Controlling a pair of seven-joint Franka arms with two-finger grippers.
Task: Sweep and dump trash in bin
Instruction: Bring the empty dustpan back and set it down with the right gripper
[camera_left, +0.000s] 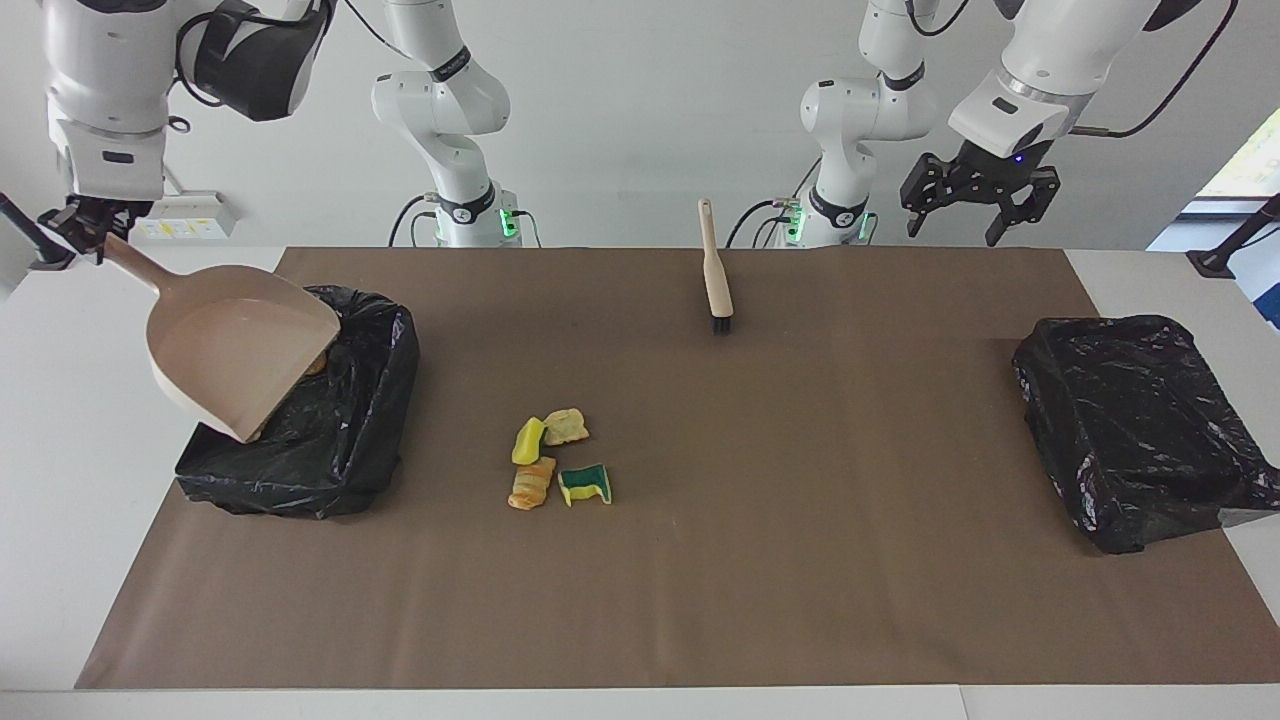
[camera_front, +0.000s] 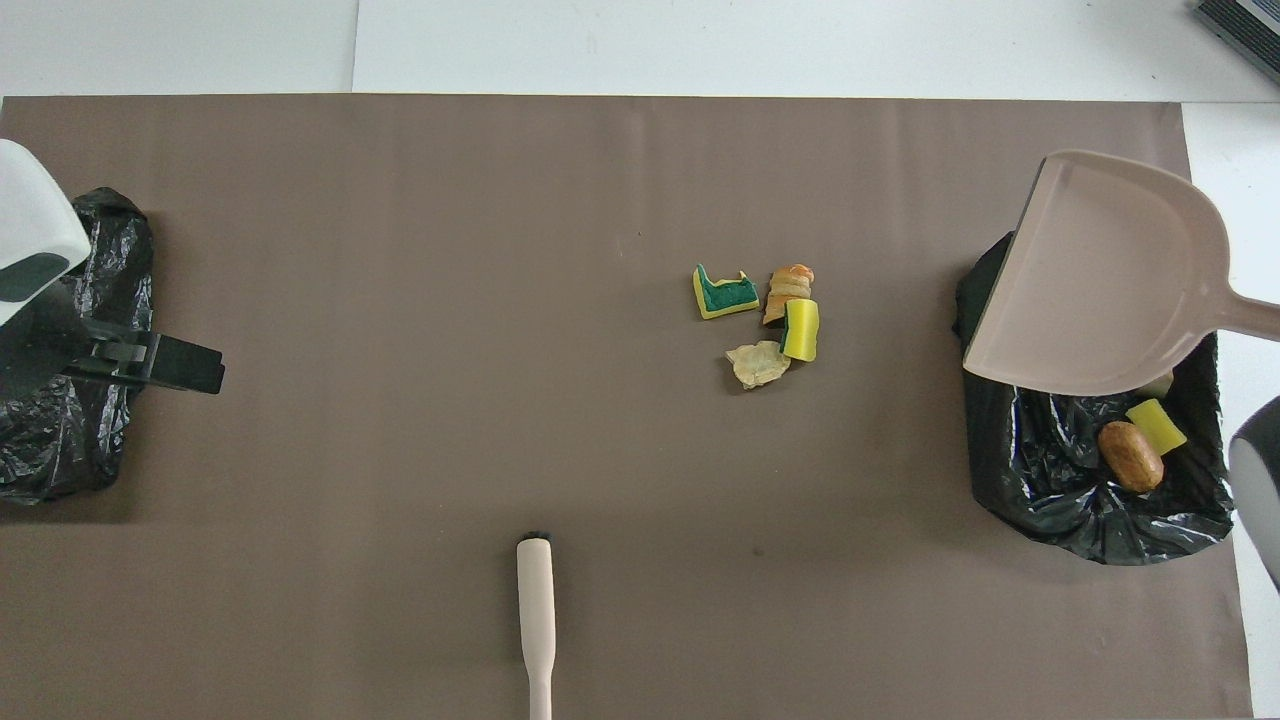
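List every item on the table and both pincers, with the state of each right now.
Beige plastic dustpan: empty, held tilted over the bin.
Right pincer: shut on the dustpan's handle.
Left pincer: open, empty, raised.
Black-bagged bin: holds dumped scraps.
Second black-bagged bin: no scraps visible.
Four scraps: unswept, on the mat.
Beige hand brush: lying unused.

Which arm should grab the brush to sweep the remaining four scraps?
Left. The left gripper is open and free, raised near the second bin. The right gripper is shut on the dustpan handle over the bin.
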